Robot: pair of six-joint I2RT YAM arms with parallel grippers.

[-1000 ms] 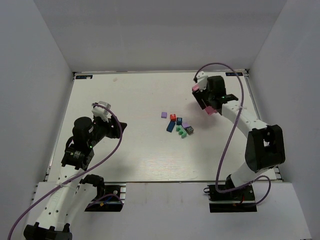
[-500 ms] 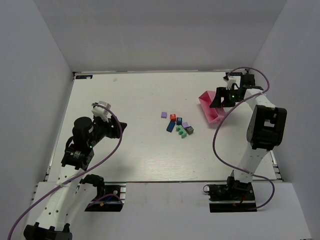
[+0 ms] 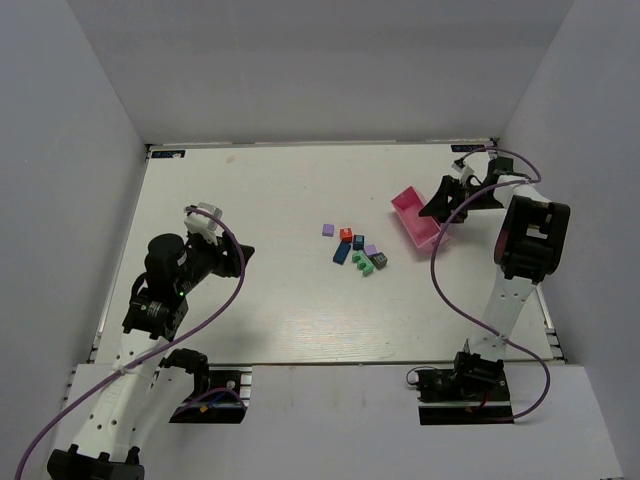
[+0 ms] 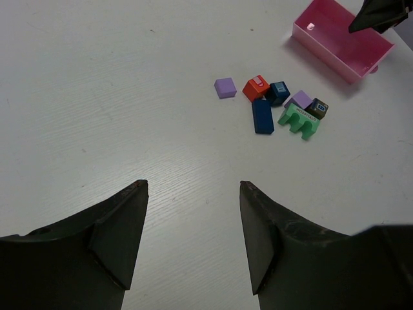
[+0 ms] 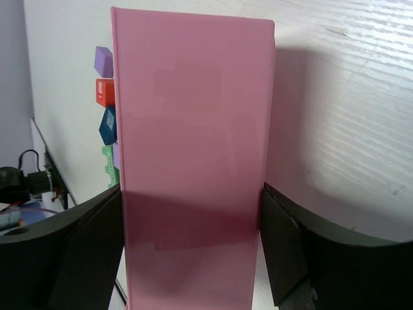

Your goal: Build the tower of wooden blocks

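Observation:
The wood blocks (image 3: 356,250) lie loose in a small cluster at mid-table: red-orange, blue, teal, purple, green and dark grey, not stacked. One purple block (image 3: 328,229) lies a little apart on the left. The cluster also shows in the left wrist view (image 4: 277,103), and a few blocks (image 5: 105,116) peek past the tray in the right wrist view. My right gripper (image 3: 443,203) (image 5: 191,188) is shut on the pink tray (image 3: 418,218) (image 5: 193,110), right of the blocks. My left gripper (image 3: 243,258) (image 4: 193,184) is open and empty, left of the cluster.
The pink tray (image 4: 341,40) sits open side up, low at the table, its inside looking empty. The right arm stretches along the table's right edge (image 3: 520,240). White walls enclose the table on three sides.
My right arm has swung to the far right and turned, carrying the pink tray from tipped over to open side up. The left arm and the blocks have not moved.

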